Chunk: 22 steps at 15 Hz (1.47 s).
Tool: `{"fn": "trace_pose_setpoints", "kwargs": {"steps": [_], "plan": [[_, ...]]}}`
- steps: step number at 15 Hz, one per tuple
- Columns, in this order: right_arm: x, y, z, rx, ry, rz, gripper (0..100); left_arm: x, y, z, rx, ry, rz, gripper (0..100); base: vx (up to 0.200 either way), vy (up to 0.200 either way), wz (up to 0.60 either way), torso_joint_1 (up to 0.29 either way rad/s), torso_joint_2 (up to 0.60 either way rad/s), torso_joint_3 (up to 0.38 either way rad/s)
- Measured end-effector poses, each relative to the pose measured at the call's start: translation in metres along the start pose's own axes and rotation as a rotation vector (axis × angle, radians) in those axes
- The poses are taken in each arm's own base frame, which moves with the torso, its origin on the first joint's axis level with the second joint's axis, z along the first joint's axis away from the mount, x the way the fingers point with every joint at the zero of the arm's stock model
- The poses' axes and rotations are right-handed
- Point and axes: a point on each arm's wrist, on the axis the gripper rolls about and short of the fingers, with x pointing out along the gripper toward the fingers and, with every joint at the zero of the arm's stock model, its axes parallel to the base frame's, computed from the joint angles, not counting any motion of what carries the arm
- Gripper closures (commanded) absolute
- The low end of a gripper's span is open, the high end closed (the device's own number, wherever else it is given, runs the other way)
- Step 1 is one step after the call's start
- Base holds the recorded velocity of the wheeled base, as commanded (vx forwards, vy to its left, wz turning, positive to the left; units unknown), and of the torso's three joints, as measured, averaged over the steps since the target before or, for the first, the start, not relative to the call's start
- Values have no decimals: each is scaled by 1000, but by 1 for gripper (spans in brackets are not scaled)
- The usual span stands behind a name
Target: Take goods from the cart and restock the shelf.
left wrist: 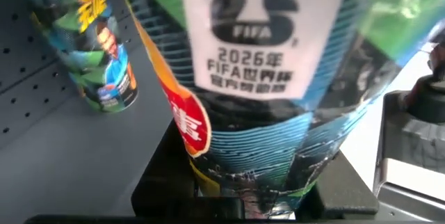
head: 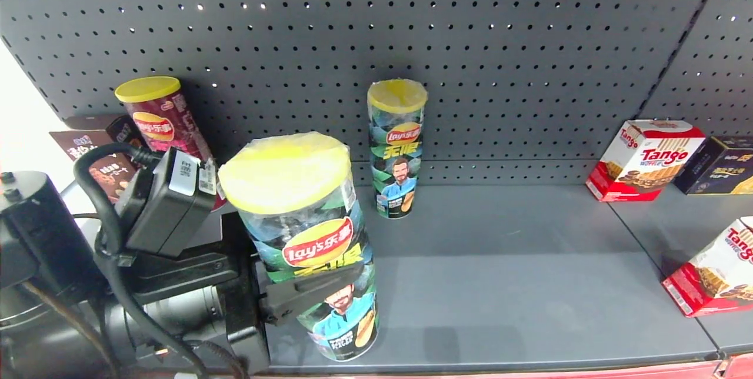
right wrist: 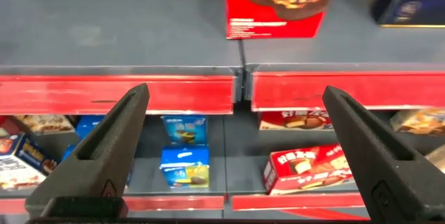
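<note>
- Grey pegboard [head: 500, 43] backs a grey shelf [head: 517, 285]. The middle stretch of the board is bare, so there's room for stock.
- Left gripper [head: 317, 292] is clamped across the lower body of a chip can [head: 300, 214] with a yellow lid. The can is roughly upright, near the shelf's front edge on its left side.
- The low, side-on grip likely keeps the can vertical so it can be set straight onto its base. I can't tell whether the base touches the board.
- A matching second can [head: 397, 149] stands upright just in front of the pegboard, well apart from the held one. It probably marks the row to fill.
- A maroon can [head: 159, 117] leans against the pegboard at far left. A wafer box [head: 647, 158] sits at far right.
- The left wrist view shows the held can's back label [left wrist: 250, 50] and the second can [left wrist: 97, 50] beyond it, the label hidden from the head camera.
- The right wrist view shows the right gripper [right wrist: 236, 92] with fingers spread wide, holding nothing, off the shelf front. It also shows the red price rail [right wrist: 118, 95] and blue packs [right wrist: 184, 165] on a lower tier.
</note>
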Motion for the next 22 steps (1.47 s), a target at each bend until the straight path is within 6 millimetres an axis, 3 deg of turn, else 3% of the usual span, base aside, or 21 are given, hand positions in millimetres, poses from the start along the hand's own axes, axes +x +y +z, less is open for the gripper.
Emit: {"fn": "trace_pose_setpoints", "kwargs": {"steps": [3,4,6,9,11,13,18,22], "plan": [[-1,0,3,-12,-5,17,0,0,0,-1,-2,4,5,100,0,0,0,0,0,0],[-3,0,14,-13,-37,29,0,1,2,0,-1,1,11,100,0,0,0,0,0,0],[-4,1,45,-21,-61,91,0,3,5,1,3,-9,13,100,0,0,0,0,0,0],[8,3,108,-72,-72,199,0,2,7,2,2,-11,22,100,0,0,0,0,0,0],[25,4,148,-96,-68,273,0,1,13,6,9,-24,43,100,0,0,0,0,0,0],[48,8,168,-101,-18,374,0,0,16,8,12,-31,41,100,0,0,0,0,0,0],[108,37,186,-112,85,591,0,-7,25,6,5,-19,74,100,0,0,0,0,0,0],[164,66,197,-103,12,644,0,-9,27,4,2,-13,91,100,0,0,0,0,0,0]]}}
